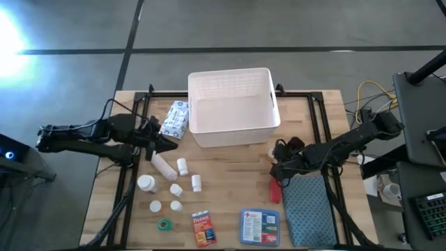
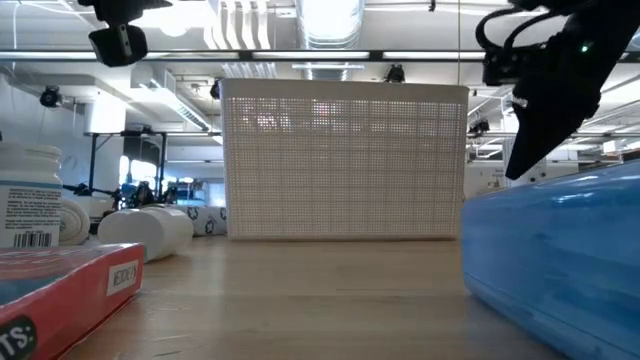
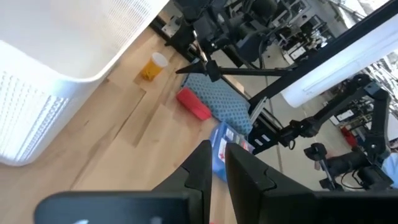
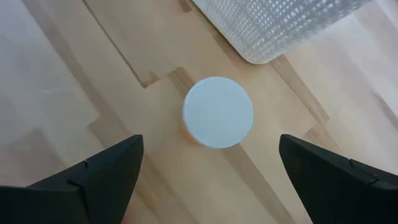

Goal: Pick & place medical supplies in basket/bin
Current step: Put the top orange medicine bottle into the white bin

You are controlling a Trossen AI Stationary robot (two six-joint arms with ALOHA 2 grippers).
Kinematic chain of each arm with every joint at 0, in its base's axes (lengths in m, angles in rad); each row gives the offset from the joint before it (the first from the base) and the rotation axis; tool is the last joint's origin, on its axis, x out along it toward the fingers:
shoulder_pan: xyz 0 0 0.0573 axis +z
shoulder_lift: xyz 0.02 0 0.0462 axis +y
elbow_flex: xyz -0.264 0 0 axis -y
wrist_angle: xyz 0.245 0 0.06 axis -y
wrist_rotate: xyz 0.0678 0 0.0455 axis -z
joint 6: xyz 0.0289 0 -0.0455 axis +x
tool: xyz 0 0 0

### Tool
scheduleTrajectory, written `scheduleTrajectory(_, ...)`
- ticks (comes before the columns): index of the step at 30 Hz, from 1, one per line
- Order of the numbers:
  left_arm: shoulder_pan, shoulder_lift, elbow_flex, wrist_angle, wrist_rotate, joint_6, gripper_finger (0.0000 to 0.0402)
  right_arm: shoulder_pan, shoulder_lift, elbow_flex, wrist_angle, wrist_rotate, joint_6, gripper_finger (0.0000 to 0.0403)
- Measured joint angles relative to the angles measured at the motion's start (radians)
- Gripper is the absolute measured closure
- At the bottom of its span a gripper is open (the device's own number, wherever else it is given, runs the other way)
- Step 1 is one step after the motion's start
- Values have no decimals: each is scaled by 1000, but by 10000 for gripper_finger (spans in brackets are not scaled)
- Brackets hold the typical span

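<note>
The white basket (image 1: pixel 230 108) stands at the table's far middle. My right gripper (image 1: pixel 280 159) is open and points down over a small orange bottle with a white cap (image 4: pixel 217 112), which stands upright on the table by the basket's near right corner. The fingers stand wide on either side of the bottle and do not touch it. My left gripper (image 1: pixel 164 143) is shut and empty, beside the white-blue wipes packet (image 1: pixel 175 118). Several white bottles (image 1: pixel 164 166) lie near it. The red tube (image 1: pixel 274 189), blue first-aid box (image 1: pixel 259 226), orange-red box (image 1: pixel 202 228) and green tape roll (image 1: pixel 164 224) lie nearer the front edge.
A teal-grey cloth mat (image 1: pixel 310 209) lies at the near right, beside the red tube. In the low view the blue box (image 2: pixel 550 250) and the orange-red box (image 2: pixel 60 290) lie close in front of the basket (image 2: pixel 345 160). Bare wood shows in the table's middle.
</note>
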Motion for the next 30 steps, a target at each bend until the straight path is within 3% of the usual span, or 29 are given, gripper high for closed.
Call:
scheduleTrajectory(16,1,40,-5,0,-27,-2,375,-153,-19,-141,285,-116,-143,37)
scheduleTrajectory(30,1,40,-5,0,-26,-2,375,-199,-17,-174,314,-106,-80,37)
